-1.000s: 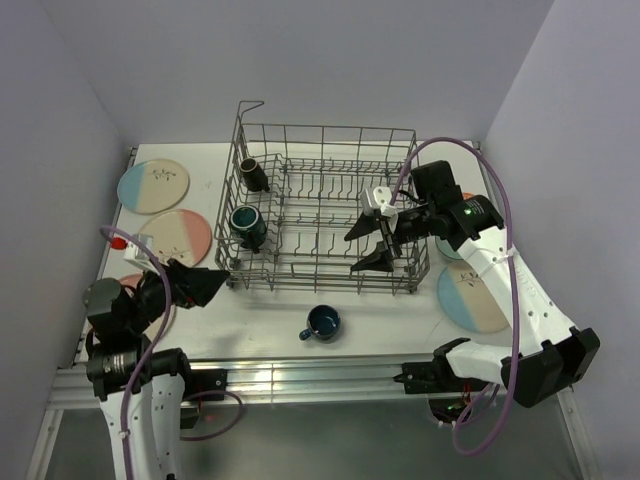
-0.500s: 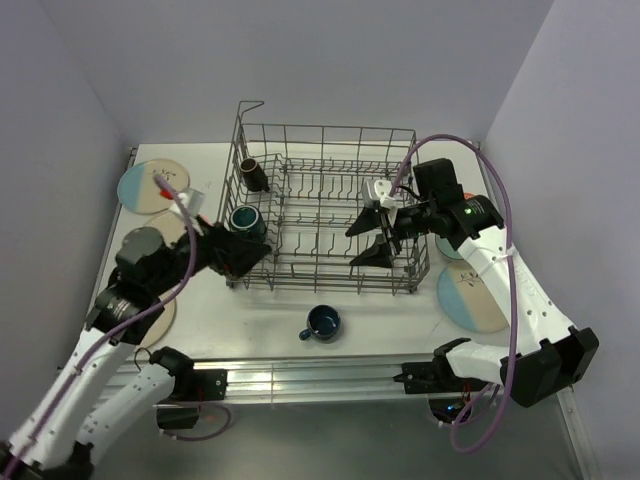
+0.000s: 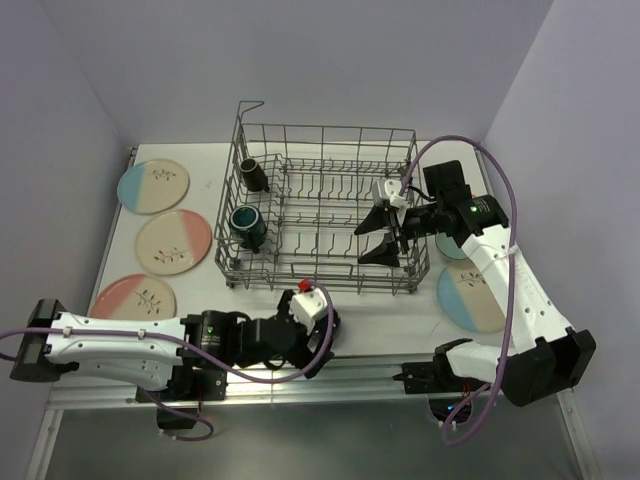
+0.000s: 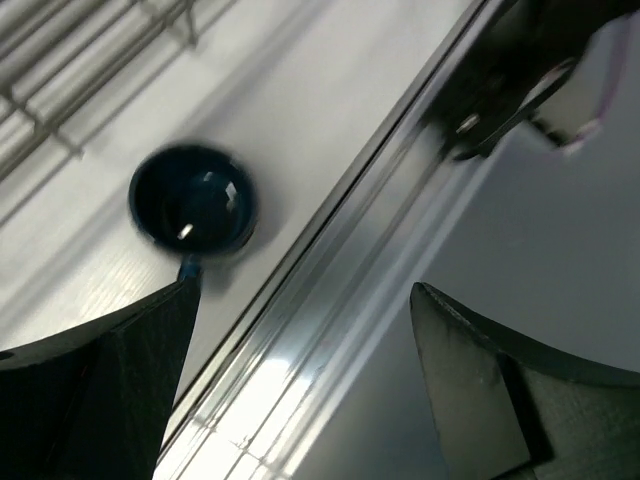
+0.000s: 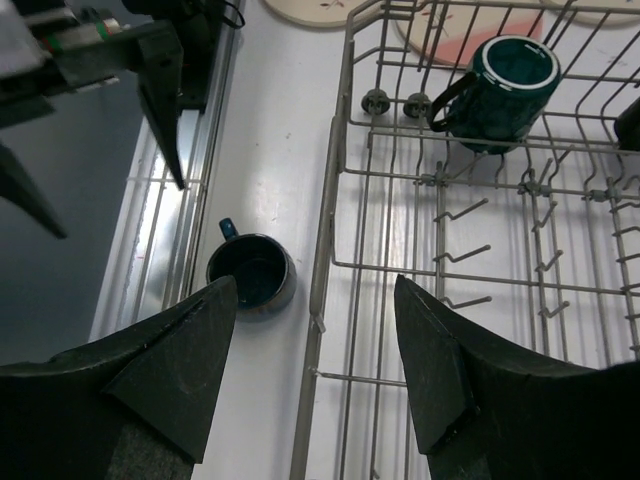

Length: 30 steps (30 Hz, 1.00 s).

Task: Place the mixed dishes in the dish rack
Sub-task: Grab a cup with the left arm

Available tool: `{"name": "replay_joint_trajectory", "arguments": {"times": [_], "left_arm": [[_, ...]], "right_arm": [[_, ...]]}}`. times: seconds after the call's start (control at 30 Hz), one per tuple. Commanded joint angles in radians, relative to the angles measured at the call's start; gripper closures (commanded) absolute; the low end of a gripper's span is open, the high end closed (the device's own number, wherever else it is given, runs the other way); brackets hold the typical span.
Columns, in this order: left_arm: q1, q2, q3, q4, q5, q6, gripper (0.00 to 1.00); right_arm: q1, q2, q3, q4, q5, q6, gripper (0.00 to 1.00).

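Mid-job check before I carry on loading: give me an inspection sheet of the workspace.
Surface: white table, no spills seen.
Job's things: grey wire dish rack holds a teal mug and a dark brown mug at its left end; a dark blue mug stands on the table in front; three two-tone round plates lie left of the rack, at least two right.
Clutter: nothing seen.
Claws: left claw open beside the dark blue mug; right claw open over the rack; both empty.
Cables: purple cable loops off each arm; no snag seen.
Surroundings: pale lilac walls; metal rail along the near edge.
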Motion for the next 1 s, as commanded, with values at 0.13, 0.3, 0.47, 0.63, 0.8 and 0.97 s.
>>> {"name": "replay_joint_trajectory", "arguments": {"times": [0.13,0.3,0.47,0.63,0.8,0.97], "left_arm": [[-0.045,-0.030,-0.169,0.128,-0.243,-0.008,0.07],[-0.045,0.049,-0.215,0.160,-0.254,-0.014,0.08],[-0.027,0.070,-0.237,0.202,-0.245,0.002,0.08],[0.082,0.018,-0.223,0.159,-0.185,-0.127,0.10],[0.174,0.004,-0.193,0.104,-0.094,-0.268,0.12],[0.203,0.081,-0.171,0.068,-0.030,-0.314,0.17]], "right_arm": [[-0.013,0.001,-0.035,-0.059,-0.038,-0.065,0.28],[-0.013,0.009,-0.038,-0.064,-0.051,-0.060,0.29],[-0.013,0.007,-0.044,-0.072,-0.054,-0.056,0.28],[-0.013,-0.008,-0.055,-0.079,-0.051,-0.059,0.29],[-0.013,-0.022,-0.066,-0.079,-0.052,-0.057,0.29],[-0.013,-0.031,-0.072,-0.079,-0.052,-0.057,0.29]]}}
